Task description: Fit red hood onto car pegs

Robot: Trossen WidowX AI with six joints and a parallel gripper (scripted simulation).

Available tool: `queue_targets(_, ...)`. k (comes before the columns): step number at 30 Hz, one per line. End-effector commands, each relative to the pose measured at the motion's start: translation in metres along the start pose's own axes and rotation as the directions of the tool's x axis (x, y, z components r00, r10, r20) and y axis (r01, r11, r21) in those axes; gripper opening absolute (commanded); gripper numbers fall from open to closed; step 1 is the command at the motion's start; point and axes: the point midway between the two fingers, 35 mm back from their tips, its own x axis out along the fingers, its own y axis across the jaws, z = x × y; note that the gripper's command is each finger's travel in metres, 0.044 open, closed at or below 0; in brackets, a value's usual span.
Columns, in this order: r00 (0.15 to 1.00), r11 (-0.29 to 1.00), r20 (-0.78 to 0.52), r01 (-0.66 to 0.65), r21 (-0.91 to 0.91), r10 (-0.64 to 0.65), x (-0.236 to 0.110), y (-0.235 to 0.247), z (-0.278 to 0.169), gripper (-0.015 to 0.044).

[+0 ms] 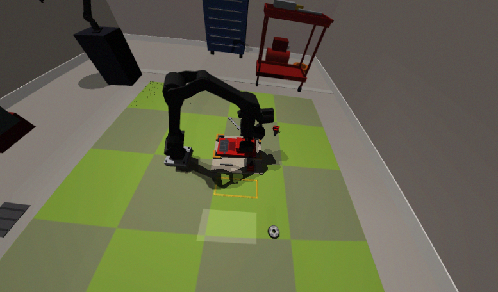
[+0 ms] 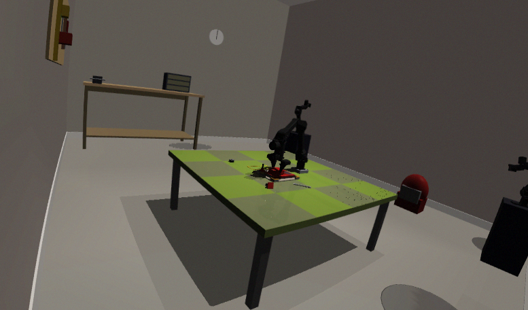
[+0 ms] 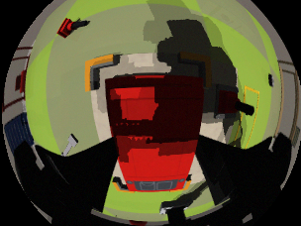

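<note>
The red hood lies over the car chassis, which sits in the jig with orange corner brackets. My gripper is shut on the hood's right part, straight above the car. In the wrist view the hood fills the middle and covers the deck. The pegs, the engine and the corner holes are hidden under it. I cannot tell whether the hood rests flat on the deck.
A small red part lies right of the car. A grey rod lies behind it. A wheel lies near the front. A yellow outlined rectangle is marked in front of the jig.
</note>
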Motion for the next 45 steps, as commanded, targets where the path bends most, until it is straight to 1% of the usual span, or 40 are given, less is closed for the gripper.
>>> queue_targets(1,1.000,1.000,-0.001,0.001,-0.003,-0.001,0.003,0.000,0.000,0.0000)
queue_targets(15,1.000,1.000,0.000,0.000,0.000,0.000,0.004,0.000,0.000,0.0000)
queue_targets(32,1.000,1.000,-0.001,0.000,0.001,0.000,0.005,0.000,0.000,0.0440)
queue_targets(36,1.000,1.000,-0.001,0.000,0.001,0.000,0.005,0.000,0.000,0.0440)
queue_targets(39,1.000,1.000,-0.001,0.001,0.001,-0.001,-0.004,0.000,0.001,0.0440)
queue_targets(42,1.000,1.000,0.000,0.001,0.001,-0.001,-0.024,0.001,0.002,0.0440)
queue_targets(45,1.000,1.000,0.000,0.002,0.001,-0.002,-0.052,0.001,0.001,0.0440)
